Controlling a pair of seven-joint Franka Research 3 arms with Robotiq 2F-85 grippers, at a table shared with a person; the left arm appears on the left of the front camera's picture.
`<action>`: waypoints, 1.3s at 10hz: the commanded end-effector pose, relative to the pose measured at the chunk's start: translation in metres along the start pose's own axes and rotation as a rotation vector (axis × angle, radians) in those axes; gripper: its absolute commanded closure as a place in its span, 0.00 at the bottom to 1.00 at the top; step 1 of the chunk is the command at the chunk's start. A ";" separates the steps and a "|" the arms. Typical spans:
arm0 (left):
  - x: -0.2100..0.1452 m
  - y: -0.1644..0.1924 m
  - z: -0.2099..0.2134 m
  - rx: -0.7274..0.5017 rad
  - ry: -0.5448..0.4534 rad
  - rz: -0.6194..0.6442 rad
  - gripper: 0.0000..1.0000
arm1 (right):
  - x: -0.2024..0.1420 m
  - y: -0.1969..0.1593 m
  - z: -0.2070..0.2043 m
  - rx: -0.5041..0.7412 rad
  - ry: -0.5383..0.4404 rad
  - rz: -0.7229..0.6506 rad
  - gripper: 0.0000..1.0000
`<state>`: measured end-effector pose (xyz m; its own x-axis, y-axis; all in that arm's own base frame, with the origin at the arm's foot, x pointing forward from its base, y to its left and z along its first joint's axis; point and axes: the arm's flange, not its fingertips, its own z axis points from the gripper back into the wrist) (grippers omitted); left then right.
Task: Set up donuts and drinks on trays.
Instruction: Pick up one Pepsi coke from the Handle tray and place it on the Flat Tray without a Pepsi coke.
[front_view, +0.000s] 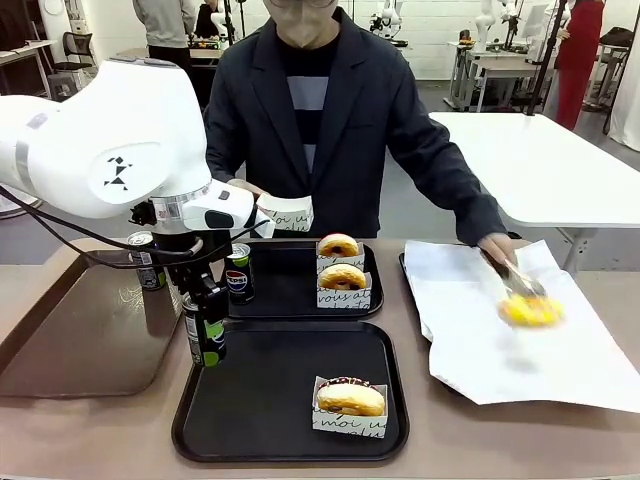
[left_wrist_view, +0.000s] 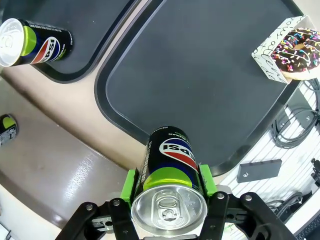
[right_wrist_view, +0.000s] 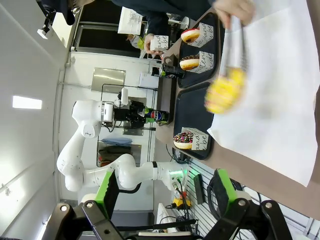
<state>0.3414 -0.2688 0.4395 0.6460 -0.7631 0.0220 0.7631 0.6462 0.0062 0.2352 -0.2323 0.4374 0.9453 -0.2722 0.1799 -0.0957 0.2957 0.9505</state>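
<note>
Four donuts (front_view: 350, 398), three cans (front_view: 204, 328), two black trays (front_view: 260, 410).

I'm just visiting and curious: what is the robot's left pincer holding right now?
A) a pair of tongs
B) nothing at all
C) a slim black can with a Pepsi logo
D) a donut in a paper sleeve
C: the left pincer has its green pads clamped on either side of a slim black Pepsi can, held at the near black tray's edge.

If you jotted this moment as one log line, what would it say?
left gripper: shut on black Pepsi can with green band | position: above near black plastic tray edge | right gripper: open, empty
</note>
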 end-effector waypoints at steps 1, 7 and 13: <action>0.000 0.000 0.001 0.001 -0.001 0.000 0.42 | 0.002 0.001 0.000 0.024 -0.011 0.021 0.00; 0.044 -0.023 -0.033 0.051 -0.058 0.191 0.42 | 0.002 0.001 0.000 0.024 -0.011 0.021 0.00; 0.056 -0.017 -0.063 -0.007 -0.031 0.195 0.42 | 0.002 0.001 0.000 0.024 -0.011 0.021 0.00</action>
<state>0.3654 -0.3221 0.3801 0.7732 -0.6323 0.0482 0.6329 0.7742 0.0017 0.2352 -0.2323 0.4374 0.9453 -0.2721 0.1799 -0.0958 0.2957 0.9505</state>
